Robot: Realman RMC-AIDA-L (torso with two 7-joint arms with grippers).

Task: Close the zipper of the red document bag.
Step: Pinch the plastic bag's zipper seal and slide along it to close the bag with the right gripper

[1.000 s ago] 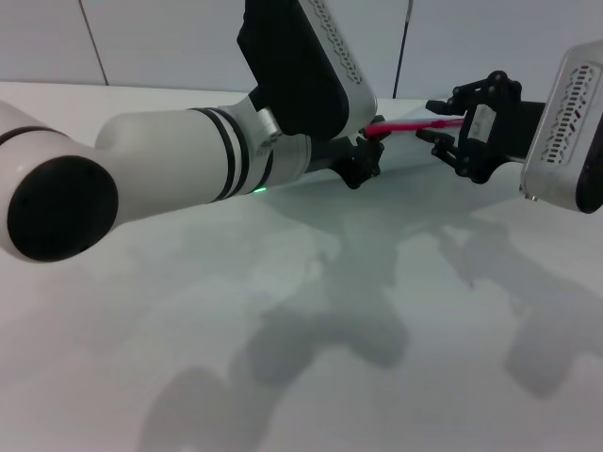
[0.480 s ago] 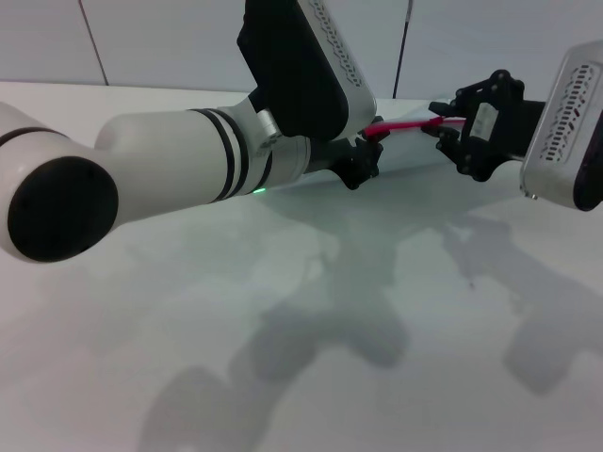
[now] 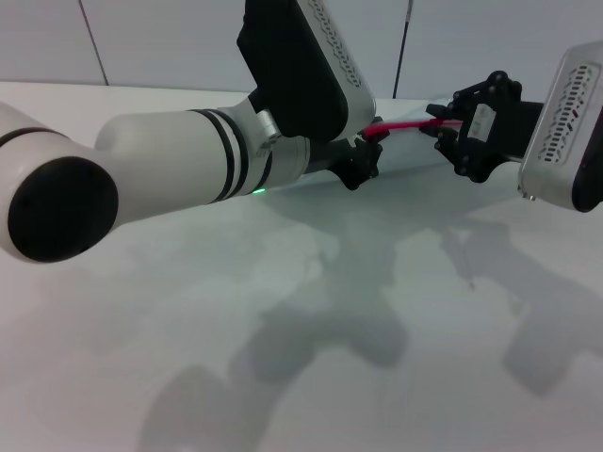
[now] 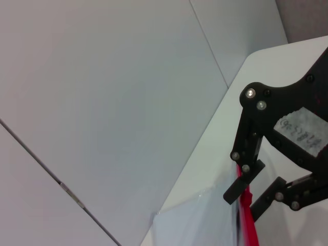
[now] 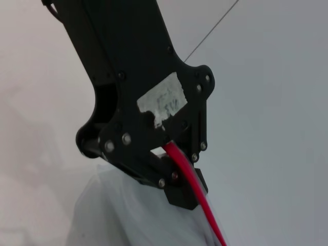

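Where the left arm reaches across the head view, its left tool (image 3: 363, 158) sits at the near end of the zipper (image 3: 407, 124), clenched on the red strip; the right wrist view shows the strip running out from between its closed black jaws. From there the zipper's long axis runs nearly level across the far part of the white table (image 3: 283, 320), rising slightly toward the right, and it marks the far long edge of the bag (image 4: 200, 220), whose pale translucent body hangs below it. At the strip's other end the right tool (image 3: 450, 127) straddles the zipper, its fingers (image 4: 240, 185) on either side of the red edge, grasping it. Compared with a second ago, the right tool has closed its jaws further without shifting, while the left tool has stayed put.
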